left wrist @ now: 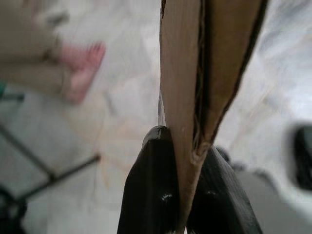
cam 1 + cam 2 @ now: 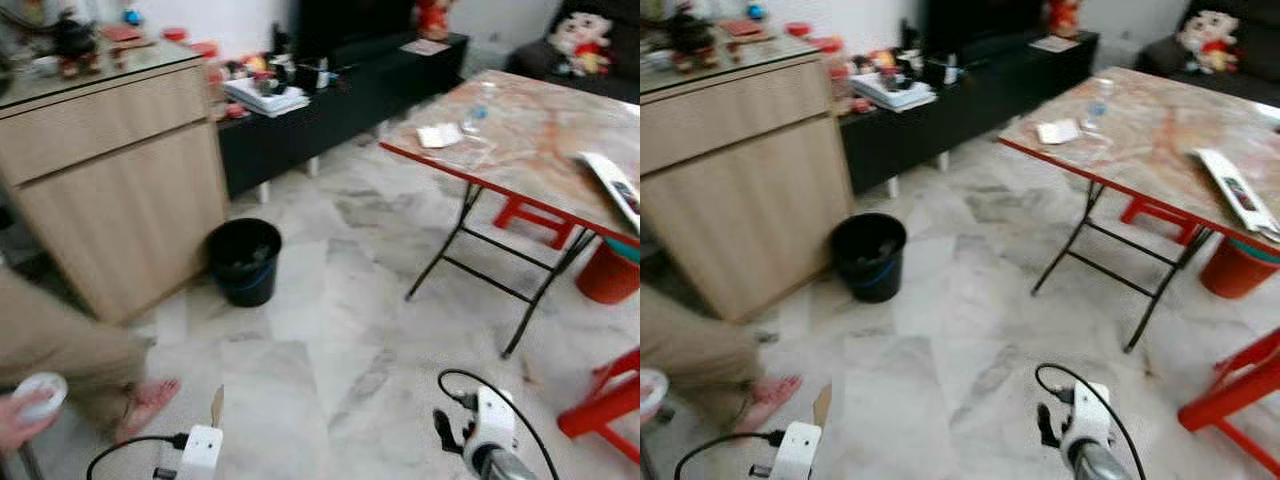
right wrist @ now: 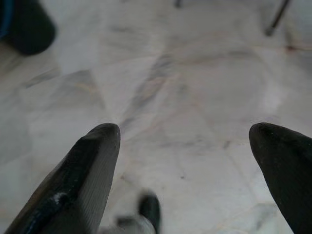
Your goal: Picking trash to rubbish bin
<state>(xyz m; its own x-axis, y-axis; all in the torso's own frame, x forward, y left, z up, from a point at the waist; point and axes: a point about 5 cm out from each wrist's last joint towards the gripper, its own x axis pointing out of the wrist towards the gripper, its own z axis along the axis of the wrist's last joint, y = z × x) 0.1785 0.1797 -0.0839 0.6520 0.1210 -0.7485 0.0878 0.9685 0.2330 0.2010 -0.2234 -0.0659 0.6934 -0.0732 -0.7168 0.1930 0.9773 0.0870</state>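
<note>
My left gripper (image 1: 183, 141) is shut on a flat piece of brown cardboard (image 1: 204, 73), pinched between its two black fingers; its tip (image 2: 216, 405) pokes up above the left wrist at the bottom of the head views. The black rubbish bin (image 2: 244, 260) stands on the marble floor by the corner of the wooden cabinet, ahead and slightly left of me. My right gripper (image 3: 187, 141) is open over bare floor, nothing between its fingers (image 3: 83, 170); its wrist (image 2: 487, 430) sits low at the right.
A person's leg and bare foot (image 2: 150, 398) are at the left, with a hand holding a white object (image 2: 40, 395). A folding table (image 2: 520, 140) with red stools (image 2: 610, 400) stands right. A wooden cabinet (image 2: 110, 180) and black TV bench (image 2: 340, 95) line the back.
</note>
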